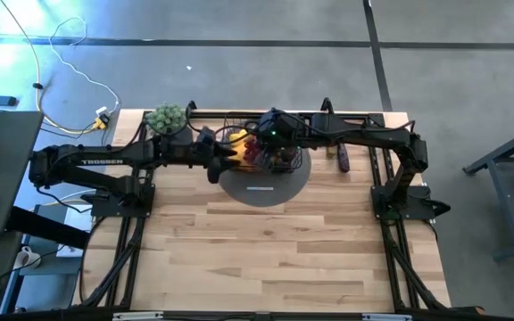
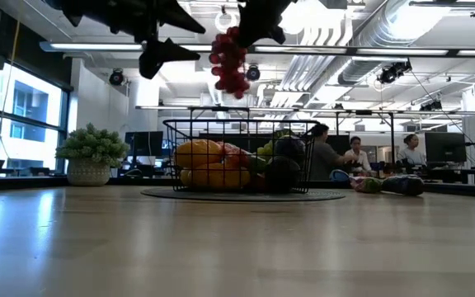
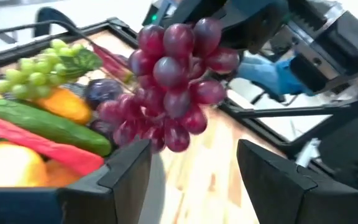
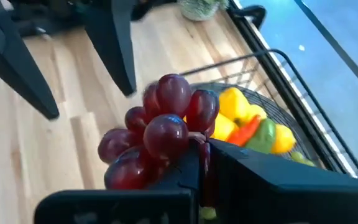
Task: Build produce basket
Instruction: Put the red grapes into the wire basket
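A bunch of dark red-purple grapes (image 2: 229, 58) hangs in the air above the black wire basket (image 2: 299, 132), held by my right gripper (image 2: 251, 23), which is shut on it. The basket stands on a flat grey round disc (image 1: 266, 189). It holds yellow peppers (image 2: 196, 154), an orange fruit (image 3: 67, 102), a cucumber (image 3: 48, 127), green grapes (image 3: 33, 71) and other produce. My left gripper (image 3: 194, 180) is open and empty at the basket's left side, level with the grapes. The grapes show just beyond its fingers (image 3: 126, 168). My right gripper pinches the top end of the grape bunch (image 4: 194, 140) between its two fingers, coming at it from above. The bunch hangs below the fingers, lifted clear of the basket and the produce in it.
A pale green bushy cluster in a pot (image 1: 168, 118) stands at the table's far left. A dark long fruit (image 1: 343, 159) lies right of the basket, and more produce (image 2: 386, 185) lies there too. People sit in the room behind the table (image 2: 357, 153). The table's near half (image 1: 266, 259) is bare wood.
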{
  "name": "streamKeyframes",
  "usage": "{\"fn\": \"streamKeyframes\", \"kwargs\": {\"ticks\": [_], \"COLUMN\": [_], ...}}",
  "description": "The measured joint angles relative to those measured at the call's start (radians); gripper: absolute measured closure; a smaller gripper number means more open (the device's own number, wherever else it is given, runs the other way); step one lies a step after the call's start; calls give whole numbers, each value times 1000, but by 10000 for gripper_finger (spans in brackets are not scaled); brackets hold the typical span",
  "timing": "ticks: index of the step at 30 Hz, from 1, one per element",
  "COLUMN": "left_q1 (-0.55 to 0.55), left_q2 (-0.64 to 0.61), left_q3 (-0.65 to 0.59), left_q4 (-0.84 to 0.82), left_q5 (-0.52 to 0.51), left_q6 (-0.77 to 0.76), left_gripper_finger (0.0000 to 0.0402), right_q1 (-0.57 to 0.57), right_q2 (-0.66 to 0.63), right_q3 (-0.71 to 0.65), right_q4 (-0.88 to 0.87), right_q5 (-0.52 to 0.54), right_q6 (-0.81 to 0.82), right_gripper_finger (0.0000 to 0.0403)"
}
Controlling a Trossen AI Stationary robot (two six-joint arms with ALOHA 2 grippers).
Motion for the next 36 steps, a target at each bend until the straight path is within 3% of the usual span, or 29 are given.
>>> {"fn": "streamKeyframes", "kwargs": {"ticks": [11,19,36], "left_q1": [12,12,12], "left_q2": [-6,-10,-10], "left_q3": [0,0,0], "left_q4": [-35,-126,-134], "left_q5": [-39,-114,-141], "left_q6": [104,161,205], "left_gripper_finger": [174,174,174], "right_q1": [-71,-142,-205], "right_q2": [0,1,119], "right_q3": [0,0,1], "right_q4": [-144,-179,-260], "right_q5": [106,99,-1], "right_q6": [-1,-11,-111], "right_gripper_finger": [403,403,403]}}
